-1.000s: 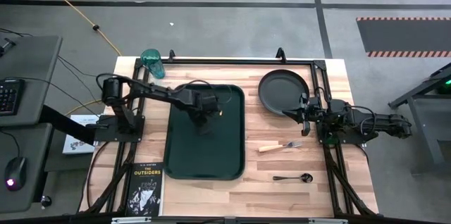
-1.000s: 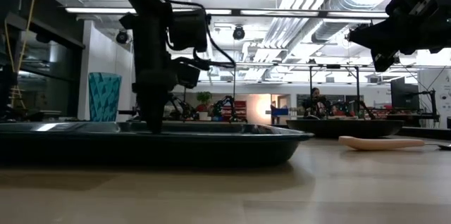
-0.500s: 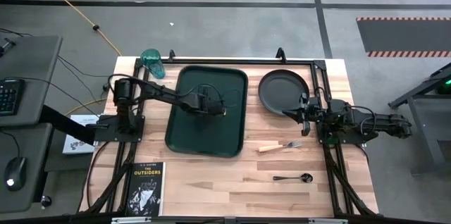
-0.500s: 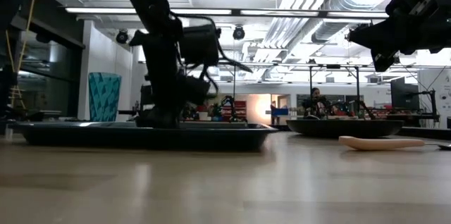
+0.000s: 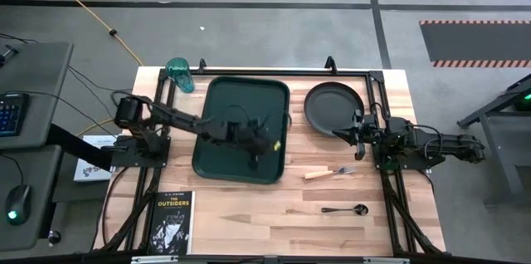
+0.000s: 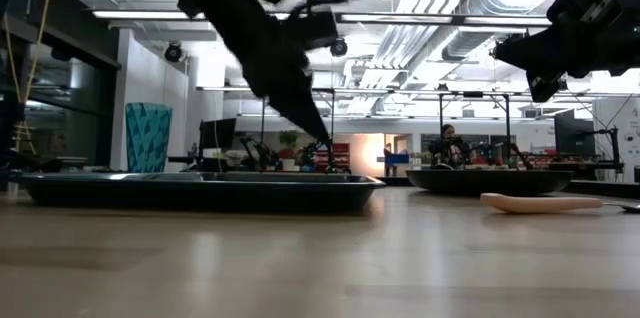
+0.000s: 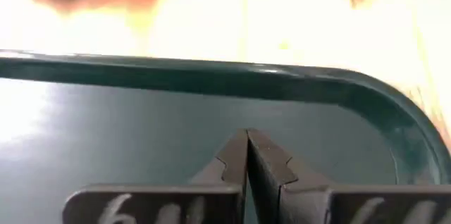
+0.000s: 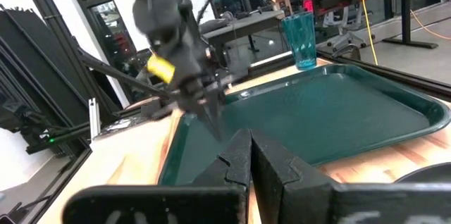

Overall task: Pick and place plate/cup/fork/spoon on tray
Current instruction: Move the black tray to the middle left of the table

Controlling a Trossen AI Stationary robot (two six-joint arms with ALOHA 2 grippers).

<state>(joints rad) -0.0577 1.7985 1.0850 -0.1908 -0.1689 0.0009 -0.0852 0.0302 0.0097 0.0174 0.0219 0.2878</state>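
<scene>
The dark green tray (image 5: 236, 110) lies flat on the table at left of centre. My left gripper (image 5: 264, 151) is shut and empty. It hangs a little above the tray's near right part (image 7: 141, 146), and its tips are clear of the tray in the low view (image 6: 322, 136). My right gripper (image 5: 353, 128) is shut and empty, held above the near edge of the dark plate (image 5: 333, 105). The teal cup (image 5: 178, 73) stands at the far left corner. The tan-handled fork (image 5: 329, 173) and the dark spoon (image 5: 344, 209) lie flat near the right front.
A black book with white lettering (image 5: 170, 221) lies at the near left corner. A black metal frame (image 5: 274, 73) runs along the table's far edge and sides. Bare wood (image 5: 249, 222) shows between the tray and the near edge.
My left gripper, pressing down on the tray, has pushed it toward the table's far edge. It has then risen off the tray and gone toward the right and near edges, tipping to a slant. The tray now lies still.
</scene>
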